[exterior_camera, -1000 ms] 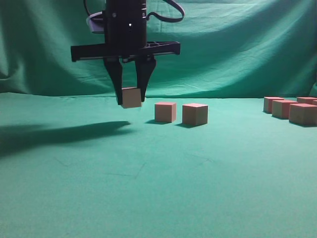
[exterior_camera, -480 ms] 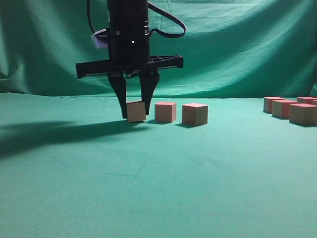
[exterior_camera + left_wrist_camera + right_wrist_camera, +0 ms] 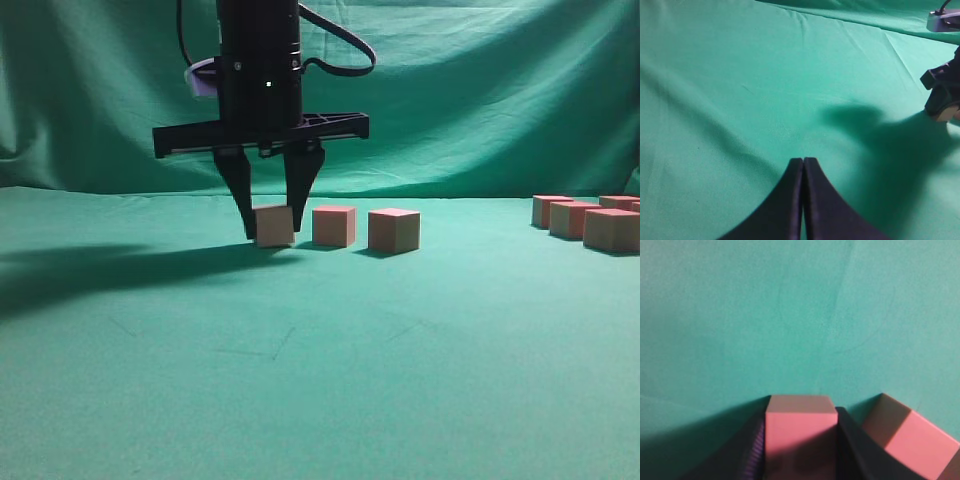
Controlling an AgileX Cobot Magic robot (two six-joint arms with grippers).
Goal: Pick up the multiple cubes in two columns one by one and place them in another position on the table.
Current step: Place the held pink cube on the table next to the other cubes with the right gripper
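Down came the right gripper (image 3: 270, 228) since a second ago, bringing its cube (image 3: 273, 226) from up in the air to the table (image 3: 320, 380). It squeezed that cube between both fingers. The cube sat just left of two placed cubes (image 3: 362, 228), making a row. More cubes (image 3: 590, 220) waited far right. The left gripper (image 3: 803, 165) was closed and empty, far off.

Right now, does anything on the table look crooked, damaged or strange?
Almost nothing. The cube in the right gripper sits slightly tilted beside the two placed cubes, its lower edge at the table. The cloth is lightly wrinkled. No damage shows.
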